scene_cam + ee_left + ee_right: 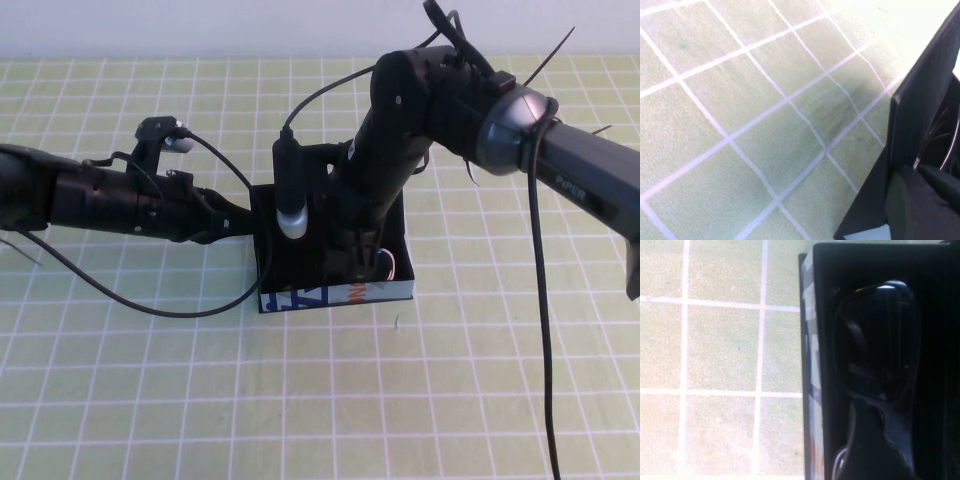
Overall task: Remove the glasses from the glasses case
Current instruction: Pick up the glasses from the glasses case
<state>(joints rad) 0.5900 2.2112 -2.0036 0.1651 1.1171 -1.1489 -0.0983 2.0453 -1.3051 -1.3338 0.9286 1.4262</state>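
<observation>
Centre frame: right gripper (358,262) lowered into open glasses case (335,296) over glasses (875,345), left gripper (235,222) bracing case; finger spread indiscernible. Best lifted straight, level.

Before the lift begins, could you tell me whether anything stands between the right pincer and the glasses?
Nothing visible does: the glasses case is open, the glasses lie uncovered inside, the right pincer reaches into it. The left pincer is at its left wall.
</observation>
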